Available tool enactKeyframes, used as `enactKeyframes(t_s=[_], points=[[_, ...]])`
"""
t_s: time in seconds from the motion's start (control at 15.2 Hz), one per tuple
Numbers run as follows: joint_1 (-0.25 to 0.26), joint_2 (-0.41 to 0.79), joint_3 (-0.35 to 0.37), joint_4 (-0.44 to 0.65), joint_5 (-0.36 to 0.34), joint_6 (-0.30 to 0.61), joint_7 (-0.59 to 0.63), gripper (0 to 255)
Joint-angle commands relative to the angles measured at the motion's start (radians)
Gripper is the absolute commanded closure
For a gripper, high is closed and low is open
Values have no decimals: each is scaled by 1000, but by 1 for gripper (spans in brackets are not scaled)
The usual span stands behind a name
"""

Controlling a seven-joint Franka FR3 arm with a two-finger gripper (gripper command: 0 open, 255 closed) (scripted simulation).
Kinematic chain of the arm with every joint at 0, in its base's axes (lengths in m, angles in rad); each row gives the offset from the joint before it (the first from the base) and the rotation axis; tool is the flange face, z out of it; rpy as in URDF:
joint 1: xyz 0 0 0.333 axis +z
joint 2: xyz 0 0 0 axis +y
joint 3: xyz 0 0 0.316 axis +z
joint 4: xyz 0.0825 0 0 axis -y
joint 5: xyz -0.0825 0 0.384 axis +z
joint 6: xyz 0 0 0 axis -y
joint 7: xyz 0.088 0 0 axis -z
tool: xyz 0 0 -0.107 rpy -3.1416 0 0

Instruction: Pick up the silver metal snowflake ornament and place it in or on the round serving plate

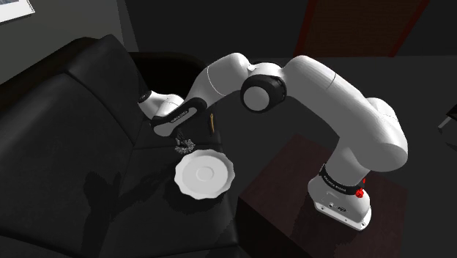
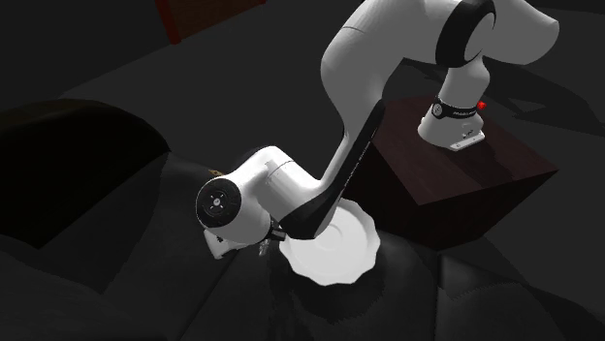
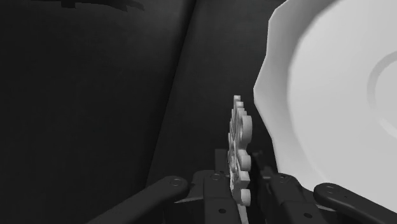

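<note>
Wrist view, I see gripper (image 3: 243,183) pinching grey lobed snowflake ornament (image 3: 239,133) edge-on, right by white plate (image 3: 331,89) w/ scalloped rim, smooth dark sofa (image 3: 83,114) behind.

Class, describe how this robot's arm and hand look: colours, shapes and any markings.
The arm has smooth, rounded white segments with dark joints. Black bands with white lettering ring it above its base and near the hand; a red button sits by the lower band. The hand is all black, with two fingers.

Plate (image 1: 203,176): plain white, 1 ring | snowflake ornament (image 3: 240,149): pale silver-grey | sofa (image 1: 66,132): black | arm (image 1: 329,88): white, dark joints | gripper (image 3: 240,184): black | stand (image 1: 282,176): dark red-brown
</note>
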Motion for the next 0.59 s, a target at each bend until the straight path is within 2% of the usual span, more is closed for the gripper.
enactKeyframes(t_s=[0.0, 0.53], points=[[0, 0, 0, 0, 0, 0, 0, 255], [-1, -24, 2, -15, 1, -8, -2, 255]])
